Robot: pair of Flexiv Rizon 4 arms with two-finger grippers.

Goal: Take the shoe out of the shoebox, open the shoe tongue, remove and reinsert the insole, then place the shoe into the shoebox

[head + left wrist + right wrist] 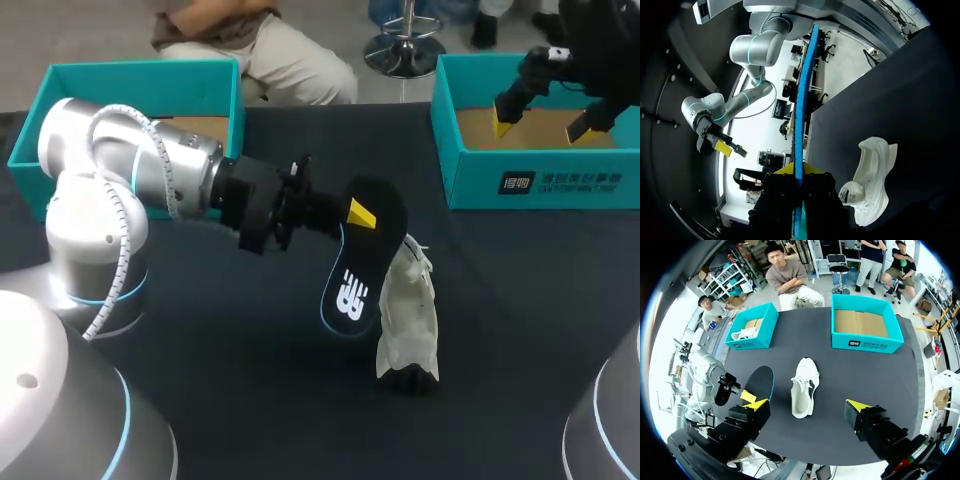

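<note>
A black insole (pixel 358 268) with a blue rim and a white logo hangs above the table's middle. My left gripper (pixel 355 215) is shut on its upper end. In the left wrist view the insole (pixel 800 115) shows edge-on as a blue strip between the fingers of the left gripper (pixel 799 172). The white shoe (pixel 408 315) lies on the black table just right of the insole; the same shoe (pixel 804 387) is far below my right gripper (pixel 807 407). That right gripper (pixel 545 125) hangs open and empty high above the table, in front of the teal shoebox (pixel 540 180) at the back right.
A second teal box (pixel 130 80) stands at the back left behind my left arm; this box (pixel 752 327) holds another white shoe (pixel 745 333). Bare black table (pixel 260 380) lies in front of the shoe.
</note>
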